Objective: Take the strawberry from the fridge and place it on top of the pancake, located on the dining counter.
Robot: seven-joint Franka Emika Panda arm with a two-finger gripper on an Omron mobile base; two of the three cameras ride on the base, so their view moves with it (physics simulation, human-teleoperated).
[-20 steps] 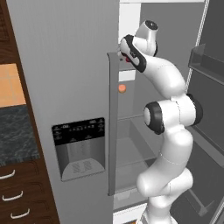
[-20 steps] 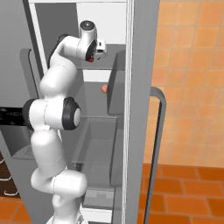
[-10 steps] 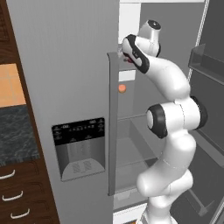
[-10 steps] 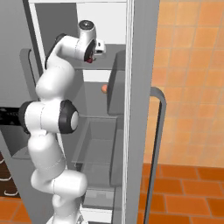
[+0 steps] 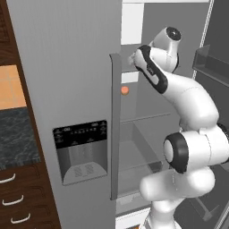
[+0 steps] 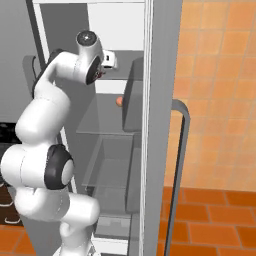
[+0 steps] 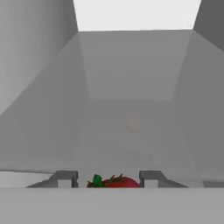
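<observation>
Now claw [image 7: 108, 178] around strawberry [image 7: 114, 182].

The fridge [image 5: 67, 67] is plain grey, with a black dispenser panel [image 5: 82, 150] at lower left of the left base view. The strawberry [image 7: 116, 182] is red with green leaves. A small round fruit [image 5: 125, 90] is orange. The wall tiles [image 6: 220, 90] are orange.

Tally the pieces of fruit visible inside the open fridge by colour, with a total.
Red: 1, the strawberry between the gripper fingertips.
Orange: 1, the small round fruit on a lower shelf.
Total: 2
</observation>
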